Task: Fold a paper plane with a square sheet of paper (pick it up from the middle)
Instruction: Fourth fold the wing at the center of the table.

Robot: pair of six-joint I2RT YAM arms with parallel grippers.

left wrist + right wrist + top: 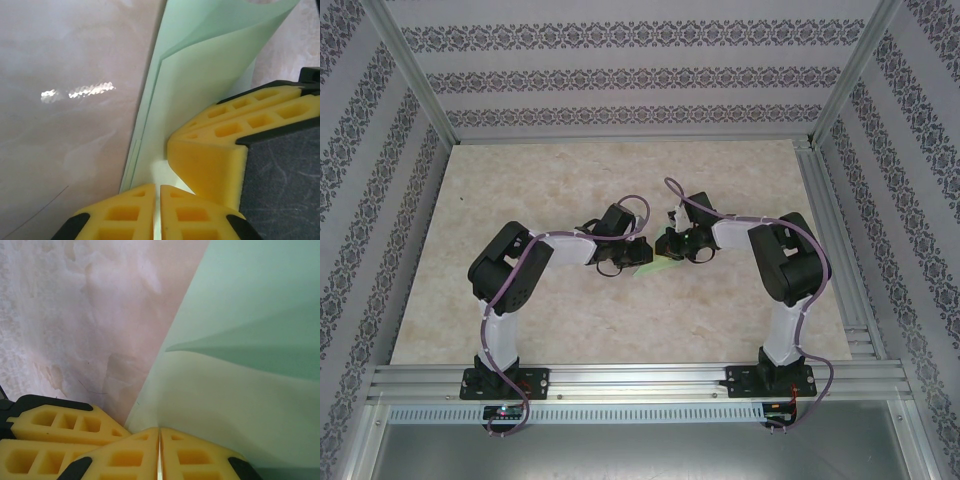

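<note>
The pale mint-green sheet of paper [200, 75] is folded into layers and held between both grippers at mid-table; a small green corner [645, 270] of it pokes out below them. My left gripper [159, 192] is shut, with the paper's edge running into the thin slit between its yellow fingers. Just to its right, the right gripper's yellow fingers [210, 160] press on the same sheet. In the right wrist view, my right gripper [160, 432] is shut on the paper [240, 390], which bulges upward with a crease. The left gripper's fingers [55, 425] sit beside it.
The beige marbled tabletop [520, 200] lies under both arms. An aluminium frame rail [640, 375] runs along the near edge and another [835, 250] along the right side. Patterned walls close in the back and both sides.
</note>
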